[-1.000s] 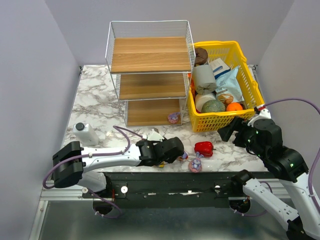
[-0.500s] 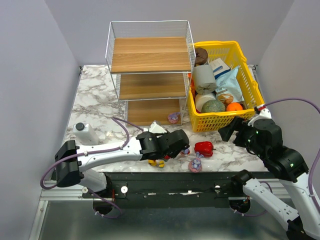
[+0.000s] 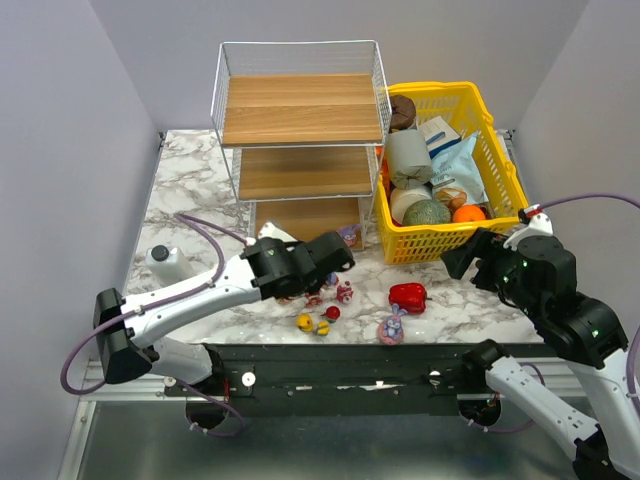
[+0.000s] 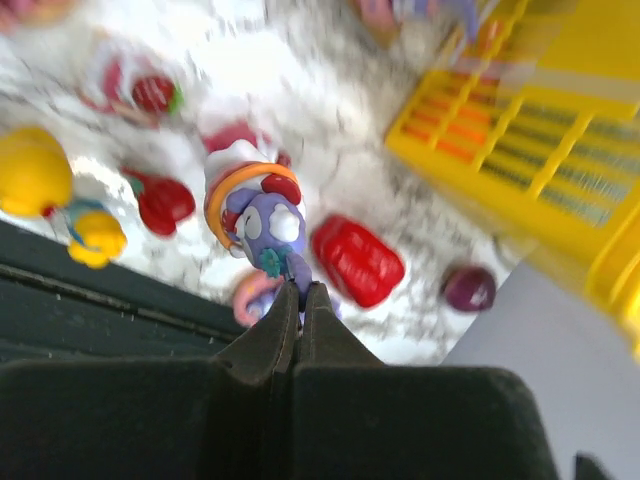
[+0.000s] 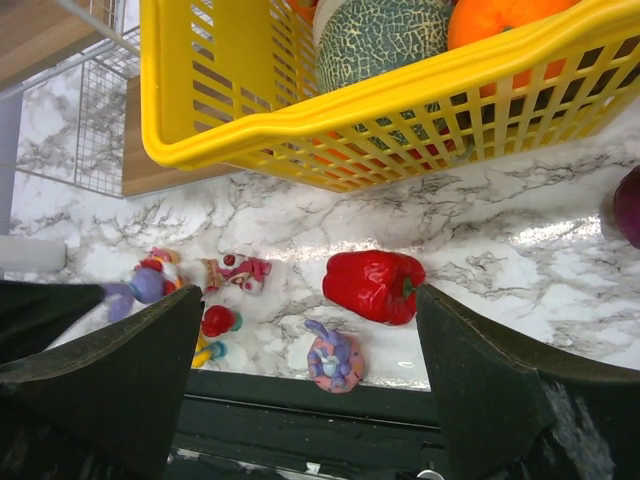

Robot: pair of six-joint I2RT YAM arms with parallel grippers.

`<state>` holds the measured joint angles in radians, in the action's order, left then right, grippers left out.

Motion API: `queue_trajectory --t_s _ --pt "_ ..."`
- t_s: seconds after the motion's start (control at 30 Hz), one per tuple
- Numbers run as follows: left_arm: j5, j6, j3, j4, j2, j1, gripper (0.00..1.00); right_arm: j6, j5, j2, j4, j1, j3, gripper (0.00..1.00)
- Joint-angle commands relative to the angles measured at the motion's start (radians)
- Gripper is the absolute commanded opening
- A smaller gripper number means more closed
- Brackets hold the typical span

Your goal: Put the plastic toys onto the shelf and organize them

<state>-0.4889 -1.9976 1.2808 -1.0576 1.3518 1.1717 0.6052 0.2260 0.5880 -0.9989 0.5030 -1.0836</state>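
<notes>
My left gripper (image 3: 335,262) is shut on a purple bunny figurine (image 4: 262,225) with an orange hoop and holds it above the table, in front of the shelf (image 3: 300,120). Below it lie several toys: a pink cake figure (image 5: 240,272), a red duck (image 5: 217,320), yellow ducks (image 3: 312,324) and a purple-pink bunny (image 3: 391,328) at the front edge. One more toy (image 3: 348,235) sits by the shelf's bottom board. My right gripper (image 3: 462,262) is open and empty, hovering right of the toys; in its wrist view (image 5: 308,300) the bunny (image 5: 333,358) lies between its fingers, far below.
A red bell pepper (image 3: 407,297) lies by the toys. A yellow basket (image 3: 440,245) full of groceries stands right of the shelf. A dark purple ball (image 4: 468,288) lies near the basket's front. A white bottle (image 3: 170,265) stands at the left.
My left gripper has risen from the front edge with the purple bunny and moved back toward the shelf, uncovering the toys beneath. The right arm has barely moved.
</notes>
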Motion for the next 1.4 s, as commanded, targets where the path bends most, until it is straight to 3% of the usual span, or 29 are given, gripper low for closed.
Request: queue_trajectory --t_s 0.0,0.13,0.4,0.8,1.07,1.37 --pt "-0.138 -0.363 0.029 -0.096 -0.094 -0.124 0.0 0.014 0.041 0.029 -0.052 0.005 -0.039 0.93" --pt "-0.148 -0.368 0.019 -0.117 -0.1 -0.233 0.0 0.025 0.064 0.032 -0.07 0.005 -0.041 0.93" --pt "-0.132 -0.398 0.005 -0.078 -0.03 -0.332 0.0 0.044 0.061 0.041 -0.089 0.005 -0.039 0.93" --pt "-0.106 -0.593 -0.027 0.082 0.095 -0.349 0.0 0.044 0.061 0.019 -0.124 0.005 -0.053 0.92" --pt "-0.123 -0.753 -0.141 0.215 0.098 -0.348 0.0 0.034 0.062 -0.008 -0.158 0.005 -0.064 0.92" --pt "-0.152 -0.757 -0.209 0.37 0.083 -0.35 0.0 0.027 0.075 -0.014 -0.176 0.005 -0.067 0.92"
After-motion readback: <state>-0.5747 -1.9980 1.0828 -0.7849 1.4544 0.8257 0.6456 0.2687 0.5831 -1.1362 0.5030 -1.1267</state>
